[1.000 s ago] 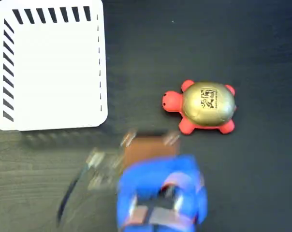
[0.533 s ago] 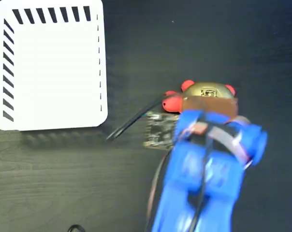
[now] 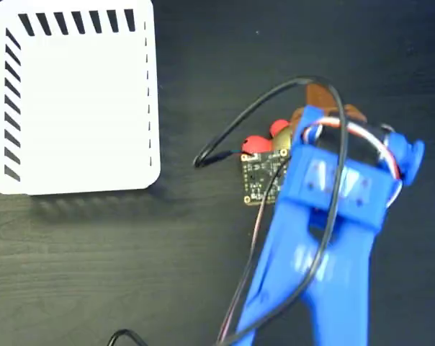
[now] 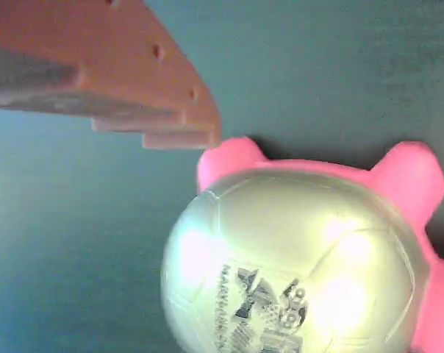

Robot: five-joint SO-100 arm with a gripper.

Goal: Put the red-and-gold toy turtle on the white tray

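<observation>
Red-and-gold toy turtle [image 4: 295, 257] with a shiny domed shell lies on the dark bench [image 3: 203, 245], well apart from the flat white tray [image 3: 73, 101] at the upper left of the fixed view. The blue arm [image 3: 325, 238] covers most of it there. One orange finger [image 4: 112, 81] of the gripper [image 3: 325, 108] hangs just beside the shell, and I cannot tell if the jaws are spread or pressed together.

In the fixed view the blue plastic arm [image 3: 333, 216] covers most of the small red-and-gold toy turtle [image 3: 259, 145]. In the wrist view the right and bottom edges cut off the turtle, and only one orange finger [image 4: 112, 73] shows.
</observation>
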